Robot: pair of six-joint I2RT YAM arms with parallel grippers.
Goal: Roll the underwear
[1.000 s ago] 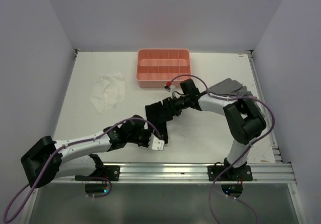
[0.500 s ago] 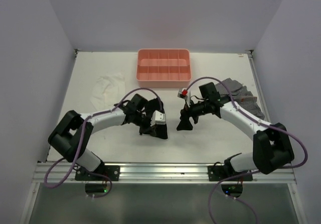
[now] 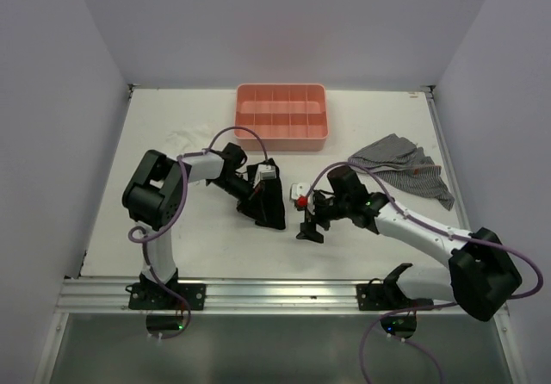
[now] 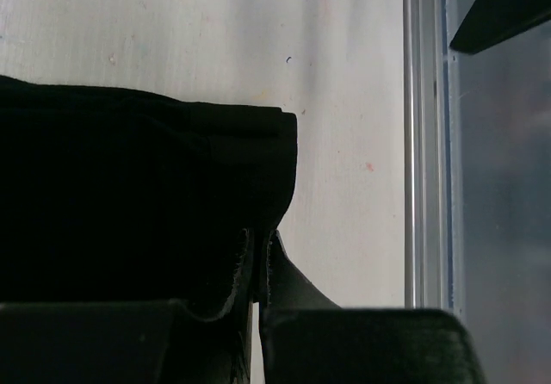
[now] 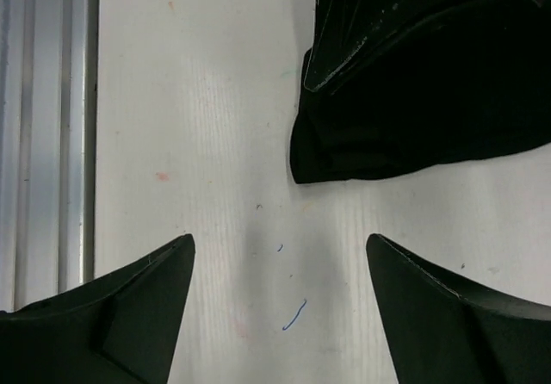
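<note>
The underwear (image 3: 272,212) lies as a thick, folded bundle of matt black soft fabric on the white table (image 3: 362,126), a little left of centre and in front of the pink compartmented tray (image 3: 282,117). The left gripper (image 3: 263,193) is clamped on its edge, cloth caught between the dark fingers (image 4: 344,341), while the right gripper (image 3: 307,226) hovers just beside the bundle with its jaws spread wide, holding nothing. A crumpled grey checked cloth (image 3: 400,162) lies farther right, a thin white cloth (image 3: 182,139) to the left.
</note>
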